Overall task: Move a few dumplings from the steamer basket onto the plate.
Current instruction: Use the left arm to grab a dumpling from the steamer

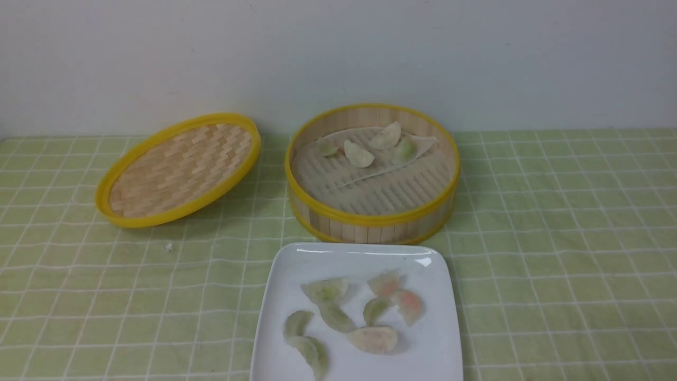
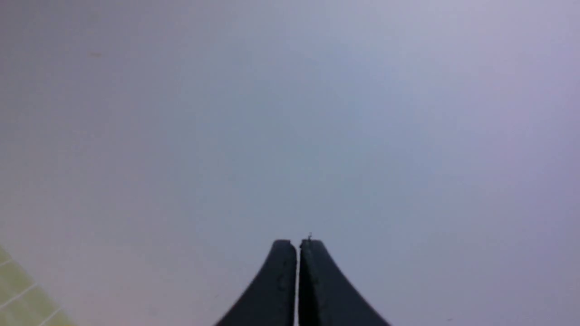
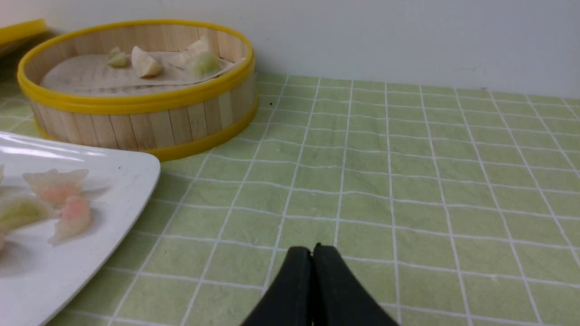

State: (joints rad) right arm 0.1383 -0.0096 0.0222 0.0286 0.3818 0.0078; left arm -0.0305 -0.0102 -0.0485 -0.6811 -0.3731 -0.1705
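Observation:
The bamboo steamer basket [image 1: 370, 225] [image 3: 136, 122] stands at the back middle of the table, with several pale dumplings [image 1: 358, 154] [image 3: 144, 62] on its liner near the far wall. In front of it lies the white square plate [image 1: 285, 275] [image 3: 131, 181], carrying several green and pinkish dumplings [image 1: 374, 339] [image 3: 71, 219]. Neither arm shows in the front view. My left gripper [image 2: 297, 242] is shut and empty, facing a blank pale wall. My right gripper [image 3: 311, 248] is shut and empty, low over the cloth to the right of the plate.
The shallow woven lid [image 1: 180, 169] with a yellow rim leans tilted to the left of the basket. A green checked cloth [image 1: 555, 254] covers the table. A pale wall [image 1: 338, 53] rises right behind the basket and lid.

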